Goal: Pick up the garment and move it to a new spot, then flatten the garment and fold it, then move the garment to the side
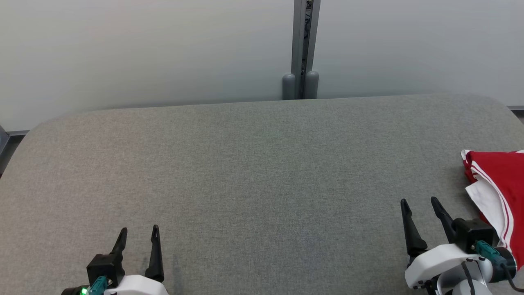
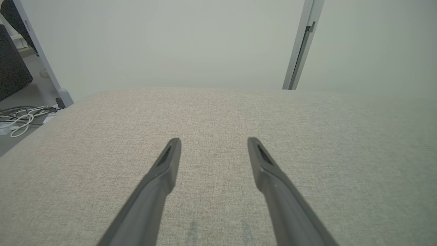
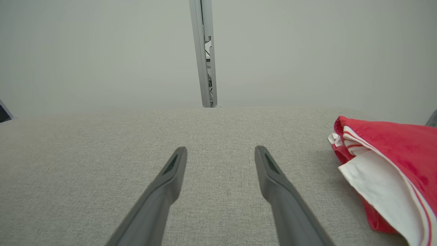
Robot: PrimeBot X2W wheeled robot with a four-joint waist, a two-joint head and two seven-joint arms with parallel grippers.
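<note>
Garment (image 1: pixel 501 176) beside parted right fingers (image 1: pixel 410 231)

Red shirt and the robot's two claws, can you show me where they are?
Red shirt (image 1: pixel 500 172), head view, on its red cloth.
Left gripper (image 1: pixel 139 228), head view, midway between its open fingertips.
Right gripper (image 1: pixel 418 200), head view, midway between its open fingertips.

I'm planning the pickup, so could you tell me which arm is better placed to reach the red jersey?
Probably the right: the right gripper stands open close beside the red jersey at the right edge of the grey fabric surface, while the left gripper, also open, is far across at the left.
</note>
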